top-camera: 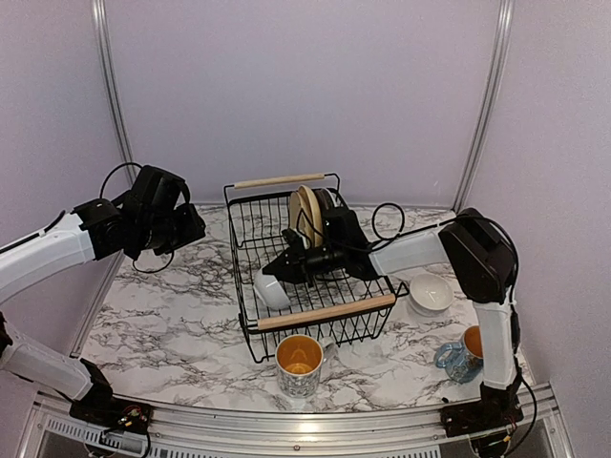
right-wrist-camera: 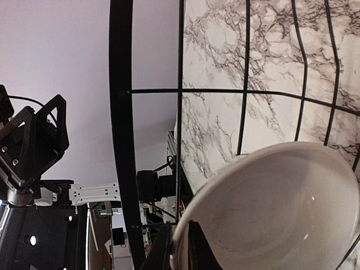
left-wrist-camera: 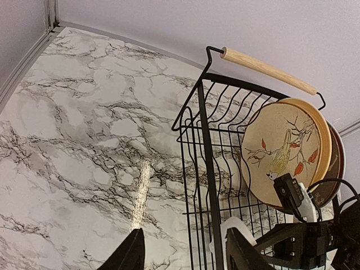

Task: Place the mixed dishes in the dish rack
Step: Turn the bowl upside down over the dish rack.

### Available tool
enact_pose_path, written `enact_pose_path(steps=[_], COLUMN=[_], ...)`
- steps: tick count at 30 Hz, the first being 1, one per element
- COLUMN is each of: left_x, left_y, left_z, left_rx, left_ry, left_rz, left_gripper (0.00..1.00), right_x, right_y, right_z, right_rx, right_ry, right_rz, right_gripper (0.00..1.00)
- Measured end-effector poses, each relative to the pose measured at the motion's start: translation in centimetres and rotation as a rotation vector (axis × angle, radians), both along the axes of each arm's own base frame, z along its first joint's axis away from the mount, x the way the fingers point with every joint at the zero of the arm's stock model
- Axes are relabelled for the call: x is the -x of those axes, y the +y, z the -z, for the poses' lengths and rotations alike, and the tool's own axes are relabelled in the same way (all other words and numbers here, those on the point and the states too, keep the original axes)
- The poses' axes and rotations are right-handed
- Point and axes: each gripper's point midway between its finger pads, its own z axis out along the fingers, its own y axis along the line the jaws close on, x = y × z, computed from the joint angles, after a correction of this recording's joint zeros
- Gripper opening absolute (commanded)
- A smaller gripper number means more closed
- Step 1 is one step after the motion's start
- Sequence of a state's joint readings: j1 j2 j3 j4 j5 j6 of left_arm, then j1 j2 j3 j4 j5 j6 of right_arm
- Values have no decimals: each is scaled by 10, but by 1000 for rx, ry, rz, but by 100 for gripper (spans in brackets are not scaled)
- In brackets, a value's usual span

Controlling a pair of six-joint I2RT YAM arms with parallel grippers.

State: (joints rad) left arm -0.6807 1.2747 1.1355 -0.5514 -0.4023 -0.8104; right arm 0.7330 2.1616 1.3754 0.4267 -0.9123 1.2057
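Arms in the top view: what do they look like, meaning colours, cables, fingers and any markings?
Both arms have white shells on the long links, seen on the left arm and right arm, with black joints and black wrist blocks. Thin black cables loop loosely off each wrist. The fingers are plain black and tapered. No markings are legible.

My left arm (top-camera: 43, 256) is raised and bent in from the left side, wrist high. My left gripper (top-camera: 187, 229) hangs in the air, jaws spread, nothing between them. My right arm (top-camera: 482, 286) rises from its base and folds at the elbow, forearm reaching left and down. My right gripper (top-camera: 279, 272) is pinched on the white bowl (top-camera: 270, 289) rim.
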Motion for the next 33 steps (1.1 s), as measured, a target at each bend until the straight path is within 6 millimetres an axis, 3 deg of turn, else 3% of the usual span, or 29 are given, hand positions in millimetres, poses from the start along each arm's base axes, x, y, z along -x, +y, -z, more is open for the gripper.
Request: enact_pose_path(steps=[6, 10, 25, 33], left_x=[0, 0, 1, 2], left_y=[0, 0, -2, -4], left_z=[0, 0, 0, 0], left_rx=[-2, -5, -4, -4], left_ry=[-1, -2, -2, -2], left_rz=[3, 4, 9, 16], left_gripper=[51, 51, 51, 51], right_x=[-1, -2, -16, 1], right_y=[-4, -7, -28, -23], right_z=[3, 3, 7, -3], right_rx=[35, 55, 267, 96], right_ry=[20, 4, -221, -156], right_rz=[16, 18, 31, -11], right_gripper=[11, 0, 0, 0])
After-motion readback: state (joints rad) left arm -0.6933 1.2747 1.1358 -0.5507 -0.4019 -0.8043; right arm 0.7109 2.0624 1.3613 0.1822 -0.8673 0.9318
